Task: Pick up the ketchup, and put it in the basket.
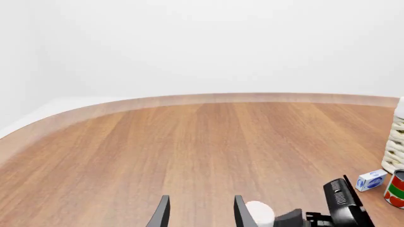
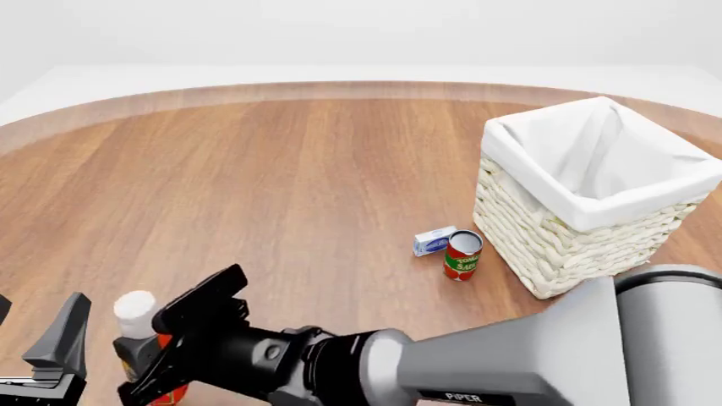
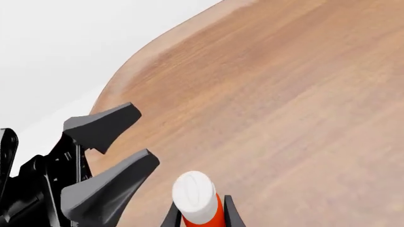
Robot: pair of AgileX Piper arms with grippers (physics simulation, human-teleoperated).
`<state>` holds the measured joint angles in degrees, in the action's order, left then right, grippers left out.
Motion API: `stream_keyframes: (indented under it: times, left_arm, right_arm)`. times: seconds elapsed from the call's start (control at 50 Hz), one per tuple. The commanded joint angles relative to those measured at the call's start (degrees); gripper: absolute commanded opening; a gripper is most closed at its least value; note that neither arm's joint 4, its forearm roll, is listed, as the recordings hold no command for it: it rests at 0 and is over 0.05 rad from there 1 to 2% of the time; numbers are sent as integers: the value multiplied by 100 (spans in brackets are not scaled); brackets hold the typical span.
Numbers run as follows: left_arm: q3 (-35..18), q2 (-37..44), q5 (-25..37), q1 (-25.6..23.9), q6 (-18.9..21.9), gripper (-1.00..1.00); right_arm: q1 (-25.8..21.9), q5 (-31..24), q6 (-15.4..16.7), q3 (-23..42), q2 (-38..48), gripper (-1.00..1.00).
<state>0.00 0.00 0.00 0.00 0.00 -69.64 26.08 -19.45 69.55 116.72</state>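
ketchup (image 2: 137, 318) label hidden behind right pincer (image 2: 169, 351)

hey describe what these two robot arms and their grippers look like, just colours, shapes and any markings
The right arm is a thick, smooth grey tube marked PIPER in small white letters, darkening to a black wrist. The right gripper is black with flat wedge-shaped fingers. The left gripper has dark grey, tapered fingers on a black ribbed body. No cables show.

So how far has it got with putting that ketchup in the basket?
Early days. Done: the right arm has reached across to the ketchup at the table's near left. In hand: in the right wrist view the right gripper fingers flank the bottle's red body, but it isn't lifted. Left: lifting, carrying it past the tomato sauce can, and dropping it into the basket, which shows only its white liner inside.
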Motion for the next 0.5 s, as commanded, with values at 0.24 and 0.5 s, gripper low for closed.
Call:
stream_keyframes:
  times: [0.24, 0.5]
  left_arm:
    - [0, 0, 0, 0, 0, 100]
    - [0, 0, 0, 0, 0, 100]
  right_arm:
    - [757, 79, 33, 35, -499, -100]
    - [1037, 146, 80, -54, -777, -100]
